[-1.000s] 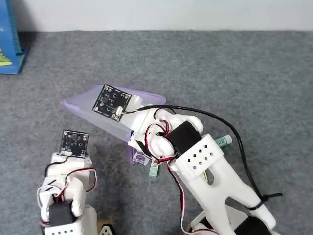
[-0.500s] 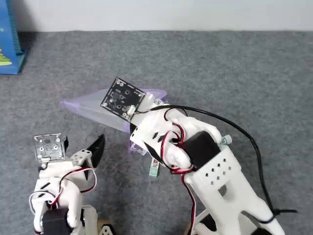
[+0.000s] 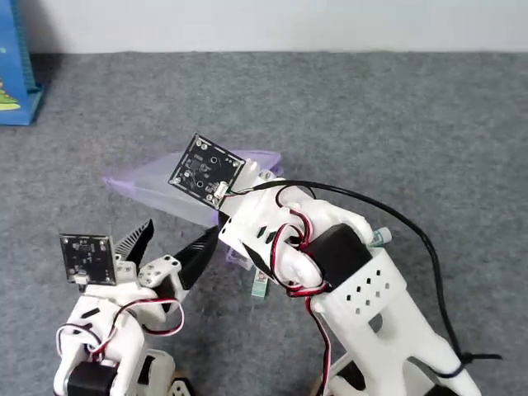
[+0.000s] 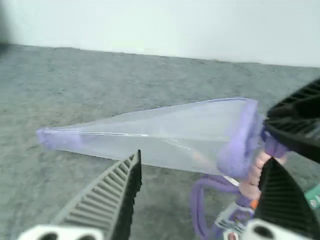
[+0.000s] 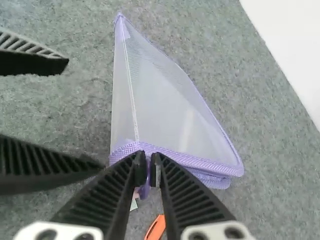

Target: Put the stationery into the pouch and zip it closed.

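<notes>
Grips rim of translucent purple pouch [image 5: 160, 115] with clenched right gripper [image 5: 148, 157]; spreads left gripper [image 3: 183, 228] near-left; apparently needs bracing before zipping.

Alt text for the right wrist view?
The right gripper, black and ribbed, is shut on the purple-trimmed end of a translucent purple mesh pouch, which stretches away over the grey felt tabletop. The left gripper, open, sits beside the pouch.

Glossy see-through plastic pouch [image 3: 153, 188] above matt, rough carpet [image 3: 371, 115].

Above table [image 3: 412, 124], pouch [image 3: 150, 183] beyond left hand [image 3: 180, 230]
</notes>
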Tool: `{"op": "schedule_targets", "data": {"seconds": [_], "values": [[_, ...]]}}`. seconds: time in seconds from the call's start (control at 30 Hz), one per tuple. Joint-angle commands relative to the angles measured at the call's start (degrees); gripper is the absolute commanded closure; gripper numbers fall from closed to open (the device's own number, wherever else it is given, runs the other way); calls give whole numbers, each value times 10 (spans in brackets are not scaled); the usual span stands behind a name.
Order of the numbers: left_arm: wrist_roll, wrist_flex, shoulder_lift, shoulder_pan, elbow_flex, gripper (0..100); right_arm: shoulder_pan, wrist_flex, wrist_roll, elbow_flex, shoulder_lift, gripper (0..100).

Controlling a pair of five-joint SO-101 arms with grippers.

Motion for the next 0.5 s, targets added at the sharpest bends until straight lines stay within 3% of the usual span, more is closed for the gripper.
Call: {"op": "schedule_targets", "data": {"seconds": [0.0, 0.2, 0.47], "values": [[5, -11, -8, 25, -15, 642, -7, -8, -7, -9, -27, 990], [4, -76, -8, 25, 46, 643, -26, 5, -7, -8, -28, 990], [2, -105, -8, 25, 85, 644, -25, 18, -7, -9, -28, 990]]}}
